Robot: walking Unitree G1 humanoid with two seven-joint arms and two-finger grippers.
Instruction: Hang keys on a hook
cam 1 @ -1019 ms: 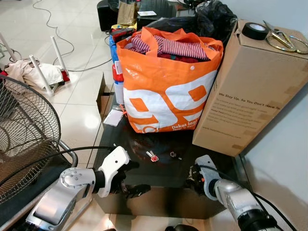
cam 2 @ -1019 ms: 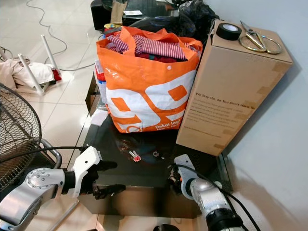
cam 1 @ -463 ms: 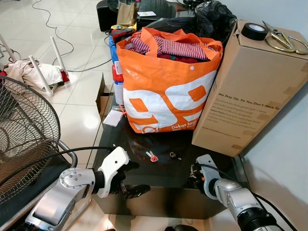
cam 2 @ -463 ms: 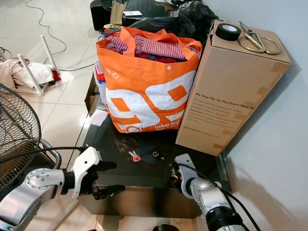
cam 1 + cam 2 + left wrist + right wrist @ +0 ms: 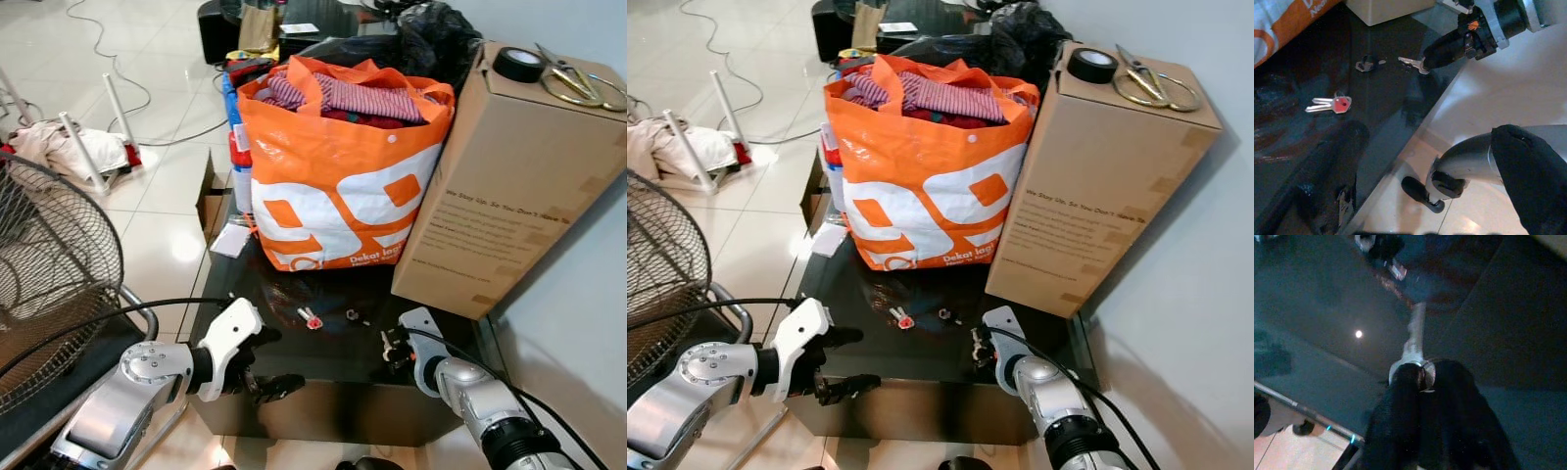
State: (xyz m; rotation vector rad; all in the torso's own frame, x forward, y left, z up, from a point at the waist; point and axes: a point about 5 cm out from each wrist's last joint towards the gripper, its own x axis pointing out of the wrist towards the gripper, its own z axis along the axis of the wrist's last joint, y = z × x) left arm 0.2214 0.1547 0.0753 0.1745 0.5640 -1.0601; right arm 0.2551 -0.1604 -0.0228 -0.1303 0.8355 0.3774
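Observation:
A pair of keys with a red tag (image 5: 310, 318) lies on the black glass table (image 5: 294, 352), just in front of the orange bag. My right gripper (image 5: 390, 344) rests low over the table's front right part, shut on a single silver key (image 5: 1413, 338) that sticks out from its fingertips; the same key (image 5: 1410, 60) shows in the left wrist view. My left gripper (image 5: 272, 360) is open at the table's front left edge, with nothing between its fingers. The red-tagged keys (image 5: 1332, 104) lie ahead of it.
A small black fob (image 5: 353, 315) lies right of the red-tagged keys. The full orange bag (image 5: 338, 186) and a tall cardboard box (image 5: 509, 186), topped with a tape roll (image 5: 517, 64) and scissors (image 5: 578, 86), crowd the table's back. A wire fan (image 5: 49, 274) stands at the left.
My right gripper has slid a little farther onto the table, toward the black fob, still holding the silver key. The left arm has stayed put.

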